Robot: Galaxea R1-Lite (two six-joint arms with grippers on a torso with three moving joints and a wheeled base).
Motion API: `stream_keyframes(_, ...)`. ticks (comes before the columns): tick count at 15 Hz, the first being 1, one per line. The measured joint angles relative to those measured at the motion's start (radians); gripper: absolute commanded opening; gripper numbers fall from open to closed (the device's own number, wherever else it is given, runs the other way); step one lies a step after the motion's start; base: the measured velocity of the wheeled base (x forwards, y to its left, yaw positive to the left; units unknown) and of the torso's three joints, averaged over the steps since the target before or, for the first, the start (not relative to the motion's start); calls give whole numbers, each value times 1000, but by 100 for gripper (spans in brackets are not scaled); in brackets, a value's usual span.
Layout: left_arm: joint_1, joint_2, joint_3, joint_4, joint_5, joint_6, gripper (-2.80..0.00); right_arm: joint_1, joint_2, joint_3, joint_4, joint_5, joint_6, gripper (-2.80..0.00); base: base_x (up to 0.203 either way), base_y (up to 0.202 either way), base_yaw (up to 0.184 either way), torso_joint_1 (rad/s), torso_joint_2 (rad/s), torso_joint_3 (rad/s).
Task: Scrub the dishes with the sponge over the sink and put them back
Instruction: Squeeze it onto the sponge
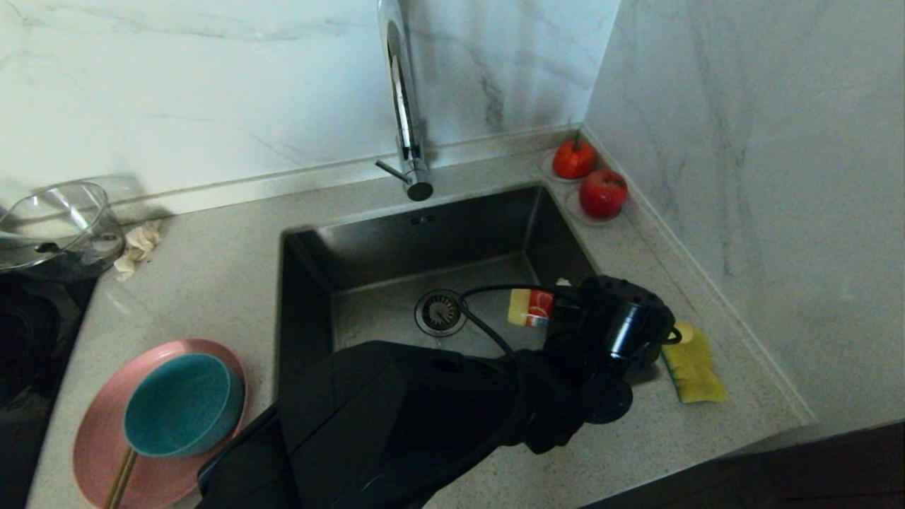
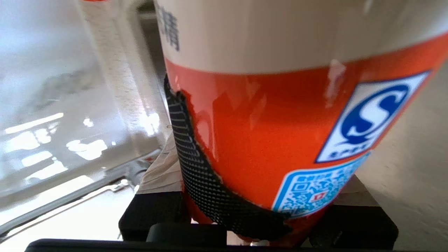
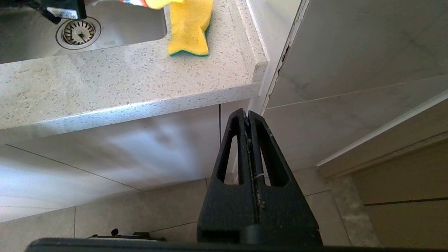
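- While the left pincer [image 2: 266, 196] pinches a bottle [image 2: 280, 122] over the sink [image 1: 396, 247], the sponge [image 1: 696, 367] lies on the tabletop [image 1: 212, 283];
- right pincer [image 3: 249, 117] pressed together, beyond the tabletop edge.

The left arm [image 1: 396, 417] is a bulky matte black shell with a black cable looping to its round wrist housing, while the right gripper [image 3: 249, 119] has slotted triangular black fingers.
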Motion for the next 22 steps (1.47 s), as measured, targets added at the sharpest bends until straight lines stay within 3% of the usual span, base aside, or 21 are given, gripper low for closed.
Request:
stream_keyframes(4,10,11,0,-147,-1,134,-280,0,0,0,0,0,0,-280,0,0,0,0,0,0)
stream_keyframes(18,11,36,1,-195,-2,169,-280,0,0,0,0,0,0,-280,0,0,0,0,0,0)
stream_keyframes(22,11,45,1,-274,-9,228,-280,0,0,0,0,0,0,-280,0,0,0,0,0,0)
